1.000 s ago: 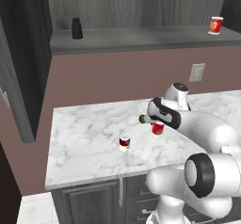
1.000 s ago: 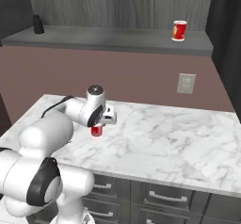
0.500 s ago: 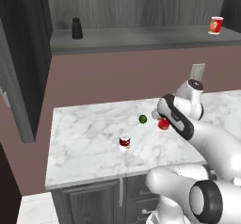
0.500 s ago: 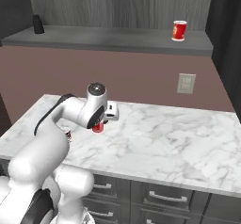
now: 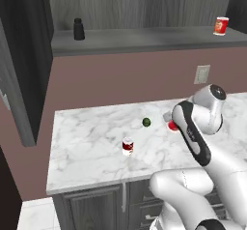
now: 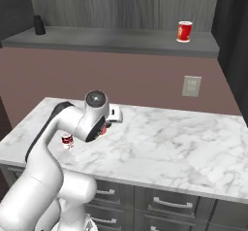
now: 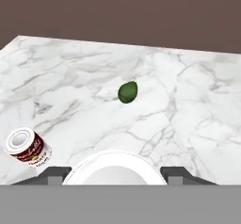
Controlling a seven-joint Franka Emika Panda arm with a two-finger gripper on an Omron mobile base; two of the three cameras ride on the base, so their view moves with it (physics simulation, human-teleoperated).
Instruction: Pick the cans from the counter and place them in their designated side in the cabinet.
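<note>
Since a moment ago the white arm has swung, and the gripper (image 5: 171, 123) has carried its can a little to the right, away from the green ball.

High above and behind the gripper is the big dark grey wood-grain cabinet (image 5: 144, 2) with its long grey shelf (image 5: 144, 41). Under the gripper lies the wide white marble counter with grey veins (image 5: 91, 142).

The fingers are clenched on the plain bright red can with a silvery top (image 5: 172, 126). In the hand view its round top (image 7: 115, 165) sits between the two tips. Whether it touches the counter, I cannot tell.

Another red can (image 5: 221, 25) stands upright on the shelf, far up to the right of the gripper. The dark red can with white bands (image 5: 127, 146) stands on the counter, to the gripper's left and nearer the front edge. The small green ball (image 5: 146, 122) lies just left of the gripper.
</note>
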